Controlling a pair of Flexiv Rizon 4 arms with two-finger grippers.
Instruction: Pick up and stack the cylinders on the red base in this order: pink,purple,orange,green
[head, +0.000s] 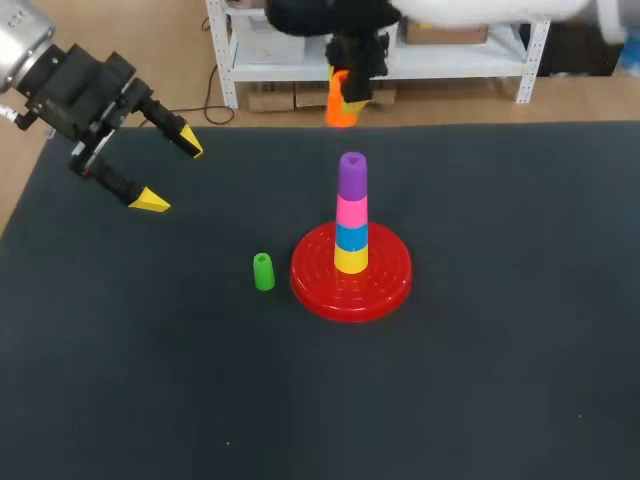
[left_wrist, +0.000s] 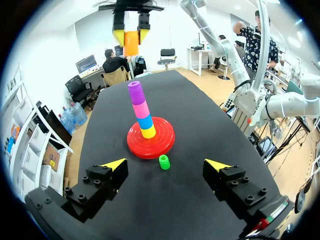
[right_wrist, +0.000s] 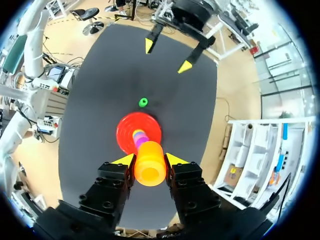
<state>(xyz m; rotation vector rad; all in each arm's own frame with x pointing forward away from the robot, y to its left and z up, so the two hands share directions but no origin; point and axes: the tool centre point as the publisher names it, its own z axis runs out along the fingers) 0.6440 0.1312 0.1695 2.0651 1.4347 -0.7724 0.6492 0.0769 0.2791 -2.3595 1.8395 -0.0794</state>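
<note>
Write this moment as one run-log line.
right gripper: shut on orange, above stack | stack top: purple | green: on table beside base | left gripper: open

The red base (head: 351, 275), a ridged round disc, lies flat on the desk (head: 500, 350). It carries an upright stack: yellow cylinder (head: 350, 259), blue cylinder (head: 350, 237), pink cylinder (head: 351, 212), and purple cylinder (head: 352, 175) on top. The orange cylinder (right_wrist: 150, 162) is clamped between the fingers of the right end effector (right_wrist: 150, 159), above the stack. The green cylinder (head: 263, 272) stands upright beside the base, ahead of the left end effector (head: 172, 174) and well apart from it.

Left gripper (head: 172, 172) wide open at upper left, right gripper (head: 348, 92) at top middle, squeezing an orange cylinder (head: 338, 110).
</note>
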